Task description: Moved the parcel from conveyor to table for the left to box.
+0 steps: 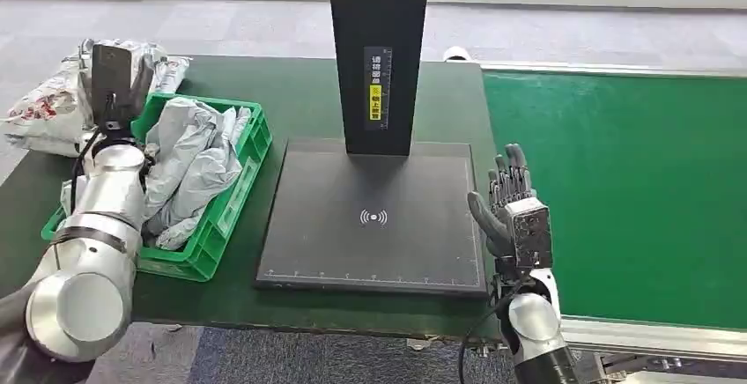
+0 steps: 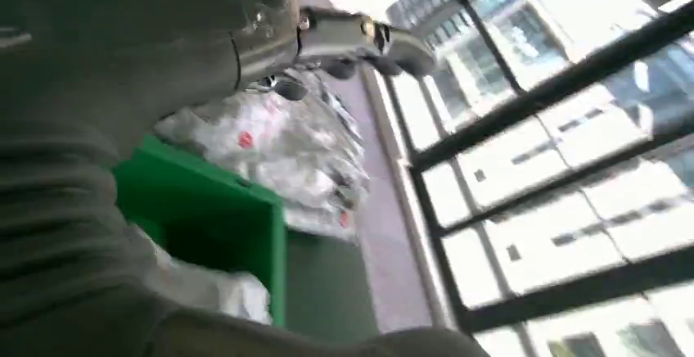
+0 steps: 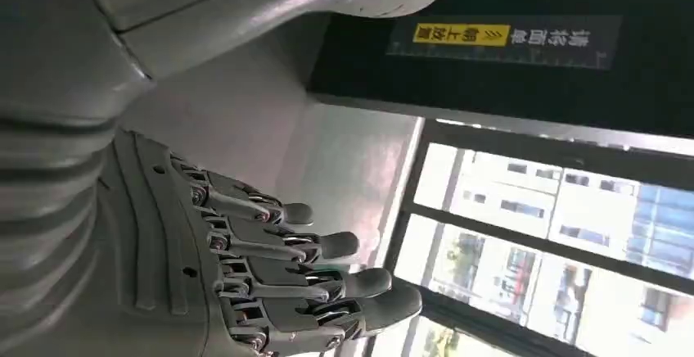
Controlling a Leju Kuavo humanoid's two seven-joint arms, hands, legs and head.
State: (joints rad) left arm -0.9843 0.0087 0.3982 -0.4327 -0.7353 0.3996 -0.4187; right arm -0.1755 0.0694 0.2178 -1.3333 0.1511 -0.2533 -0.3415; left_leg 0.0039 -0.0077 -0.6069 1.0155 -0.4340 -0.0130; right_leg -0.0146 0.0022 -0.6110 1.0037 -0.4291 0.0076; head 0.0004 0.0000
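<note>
Silver arms come in from below. The right hand (image 1: 511,203) is up by the edge of the belt (image 1: 634,190), fingers straight and apart, holding nothing; it looks ready for the next parcel, but none lies on the belt now. Beside it is a black pad (image 1: 370,225) with a post (image 1: 379,49), bare too. The left hand (image 1: 113,84) hangs over the green box (image 1: 231,217); I cannot tell if it holds anything. Grey parcels (image 1: 189,168) fill the box. More bags (image 1: 44,107) lie behind on the surface (image 1: 299,84).
</note>
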